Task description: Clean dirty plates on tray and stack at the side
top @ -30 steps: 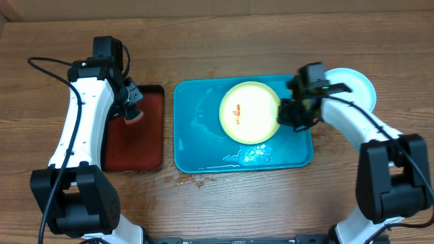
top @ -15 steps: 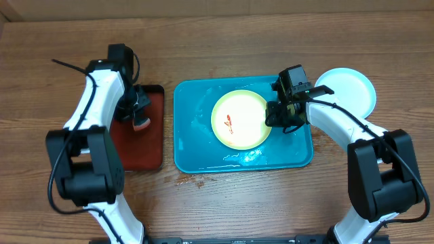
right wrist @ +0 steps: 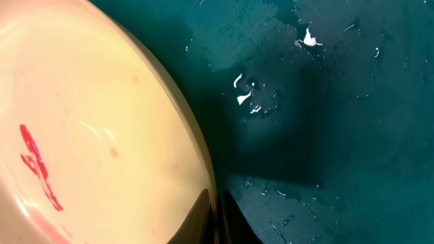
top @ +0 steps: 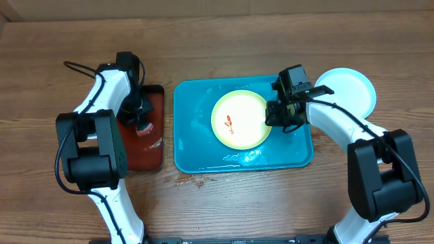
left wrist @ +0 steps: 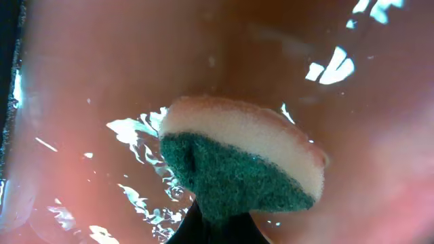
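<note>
A round yellow-green-rimmed plastic plate (top: 241,120), smeared red, lies in a wet bright blue plastic tray (top: 193,146), mid-table. It looks light, stiff and probably slippery, best gripped at the rim, where the right gripper (top: 277,115) pinches it. The left gripper (top: 141,116) pinches a green-backed sponge (left wrist: 237,159) over a dark red tray (top: 146,152), all on a wooden tabletop (top: 237,203).

The large tray (top: 196,146) lies mid-bench (top: 224,203). In it, toward its back edge, rests a plate (top: 247,125), with the right gripper (top: 274,116) at its right rim, jaws closed on it. A second plate (top: 352,91) lies on the bench off the tray's back right corner. Just left lies the small tray (top: 146,152); in its back half sits the sponge (left wrist: 241,169), held by the left gripper (top: 137,108)
</note>
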